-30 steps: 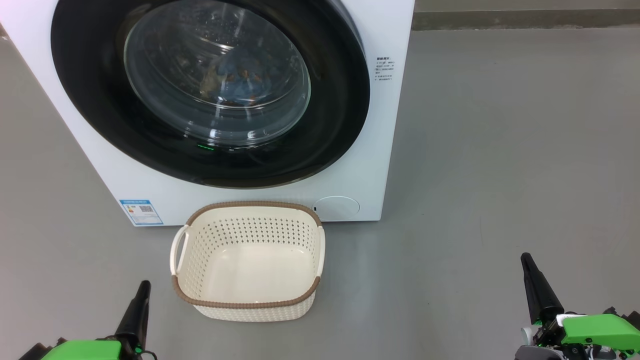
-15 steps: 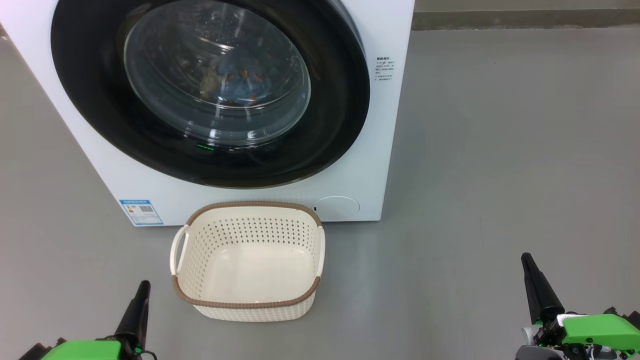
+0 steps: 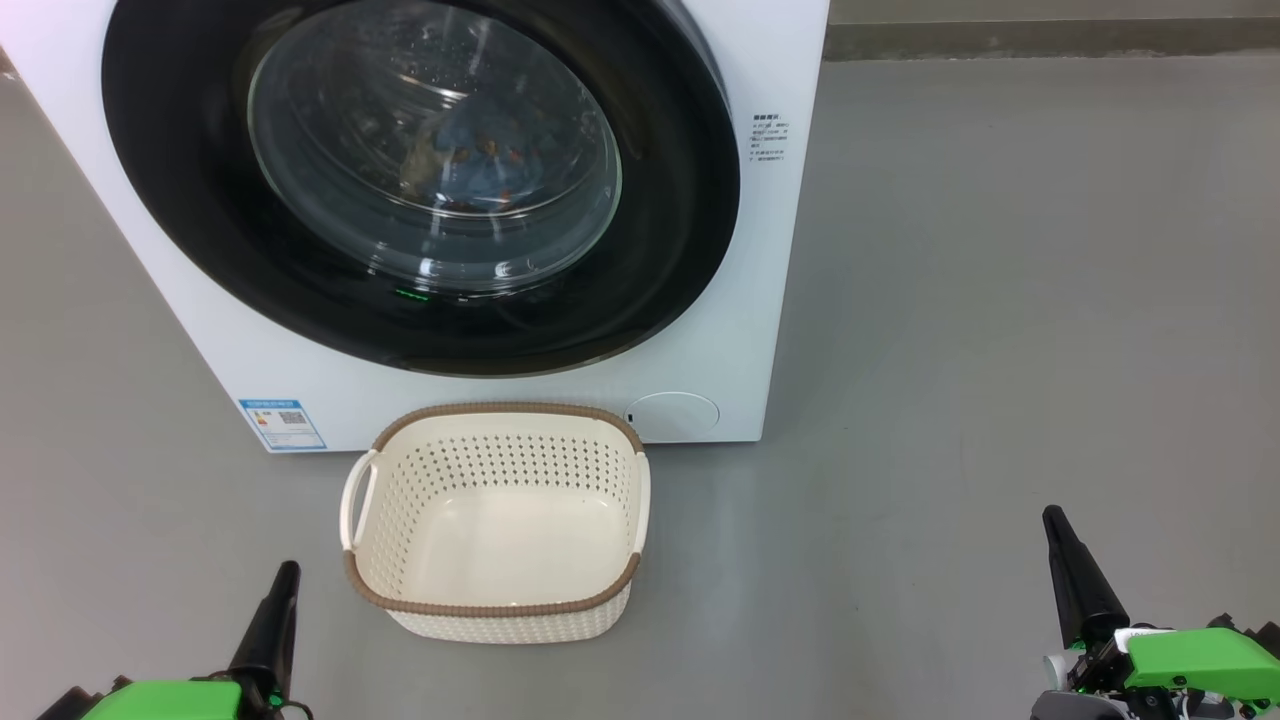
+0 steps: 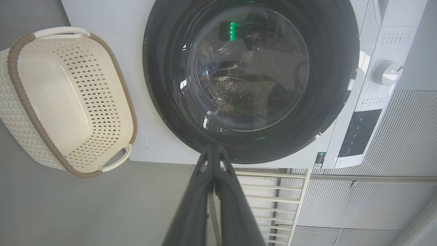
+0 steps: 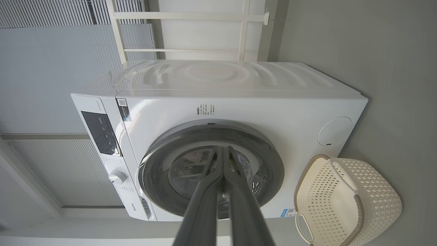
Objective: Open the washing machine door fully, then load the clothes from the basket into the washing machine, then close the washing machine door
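Visibly, clothes (image 3: 470,165) inside washing machine (image 3: 775,250), door (image 3: 680,200) shut, basket (image 3: 495,470) just beside

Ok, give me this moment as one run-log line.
door: round black-rimmed glass washing machine door closed | clothes: blue bear-print clothes inside drum | basket: cream perforated plastic basket empty | left gripper, right gripper: jaws shut

Before me the washing machine (image 3: 775,260) stands white and square, its washing machine door (image 3: 180,200) shut flush, glossy black rim around clear glass. Through that glass I see the clothes (image 3: 485,165), blue with orange spots, inside. The basket (image 3: 495,610) sits upright and empty just in front.
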`<state>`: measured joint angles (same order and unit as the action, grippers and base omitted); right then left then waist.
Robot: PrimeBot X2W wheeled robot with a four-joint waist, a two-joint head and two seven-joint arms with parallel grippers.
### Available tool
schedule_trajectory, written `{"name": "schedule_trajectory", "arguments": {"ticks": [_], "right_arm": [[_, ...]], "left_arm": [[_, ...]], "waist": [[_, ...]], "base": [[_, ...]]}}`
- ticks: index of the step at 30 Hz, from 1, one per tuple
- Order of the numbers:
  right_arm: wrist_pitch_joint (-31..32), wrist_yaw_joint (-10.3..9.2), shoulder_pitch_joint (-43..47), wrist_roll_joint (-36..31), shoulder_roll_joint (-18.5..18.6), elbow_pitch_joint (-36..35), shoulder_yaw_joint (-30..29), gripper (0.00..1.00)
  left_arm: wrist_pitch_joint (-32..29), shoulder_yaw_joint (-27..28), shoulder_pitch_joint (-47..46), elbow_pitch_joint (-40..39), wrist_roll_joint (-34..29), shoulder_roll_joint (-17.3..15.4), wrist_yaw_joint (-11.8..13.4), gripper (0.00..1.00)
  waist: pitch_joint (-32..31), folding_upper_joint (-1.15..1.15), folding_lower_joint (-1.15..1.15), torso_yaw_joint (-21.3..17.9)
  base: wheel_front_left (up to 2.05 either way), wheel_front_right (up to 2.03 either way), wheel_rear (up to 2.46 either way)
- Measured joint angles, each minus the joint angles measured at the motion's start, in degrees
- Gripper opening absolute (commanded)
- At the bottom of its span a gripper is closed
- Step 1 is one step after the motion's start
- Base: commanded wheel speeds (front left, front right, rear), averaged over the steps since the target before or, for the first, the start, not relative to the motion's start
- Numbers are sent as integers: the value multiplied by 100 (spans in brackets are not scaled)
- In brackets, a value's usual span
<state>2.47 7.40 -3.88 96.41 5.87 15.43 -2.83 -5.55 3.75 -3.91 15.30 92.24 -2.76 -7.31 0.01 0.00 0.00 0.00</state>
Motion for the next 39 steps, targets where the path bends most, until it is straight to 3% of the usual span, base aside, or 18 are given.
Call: {"name": "schedule_trajectory", "arguments": {"ticks": [39], "right_arm": [[48,0,-2,-40,-27,3,-69,0]], "left_arm": [[-1,22,0,1,0,4,0,0]], "waist": [[0,0,0,0]], "base": [[0,0,0]]}}
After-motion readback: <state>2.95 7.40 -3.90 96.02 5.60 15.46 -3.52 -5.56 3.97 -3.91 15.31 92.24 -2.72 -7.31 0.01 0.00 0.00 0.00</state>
